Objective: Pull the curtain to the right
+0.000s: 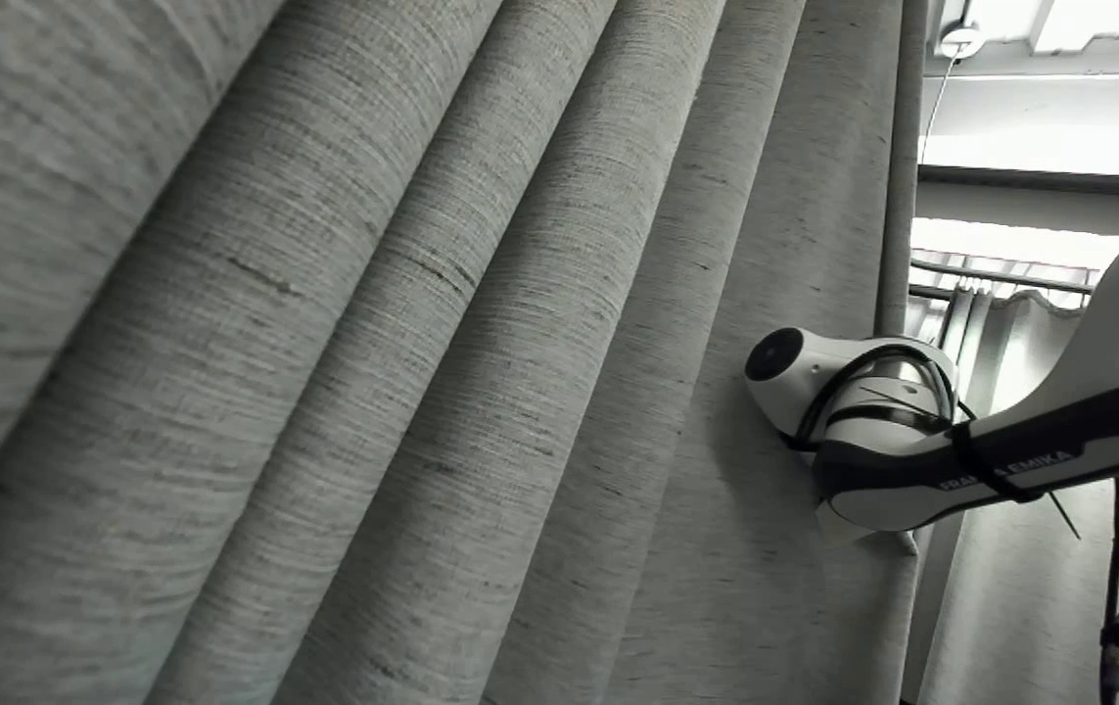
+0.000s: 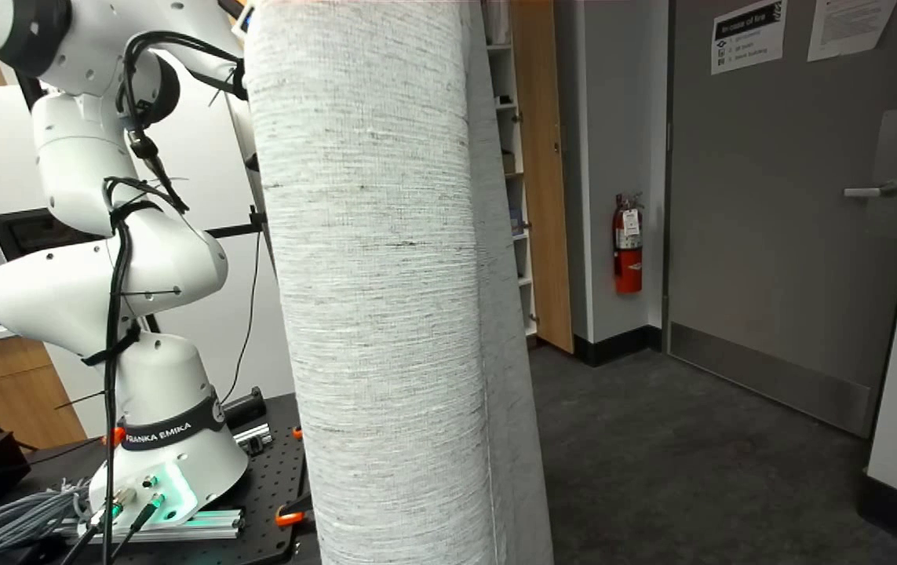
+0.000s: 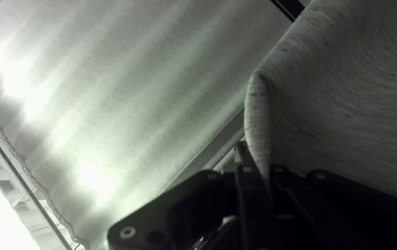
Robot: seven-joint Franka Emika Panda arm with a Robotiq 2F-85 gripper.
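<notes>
The curtain is a large light-grey woven drape. It fills most of an exterior view (image 1: 481,323) with long diagonal pleats and hangs as a tall fold in an exterior view (image 2: 377,275). In the wrist view the curtain (image 3: 330,97) covers the right side, and its pinched edge runs down between the dark fingers. My gripper (image 3: 259,166) is shut on that edge. The right fingertip is mostly hidden by the curtain. In one exterior view the fingers are hidden behind the wrist; in the other they are out of frame. The wrist of the arm (image 1: 882,421) is against the curtain near its right edge.
A further backlit drape (image 3: 132,86) hangs from a rod (image 3: 17,177). The arm's base (image 2: 169,455) stands on a black perforated plate (image 2: 275,439) with cables beside it. An open wooden cabinet door (image 2: 546,196), a fire extinguisher (image 2: 628,251) and a grey door (image 2: 778,220) are beyond the curtain.
</notes>
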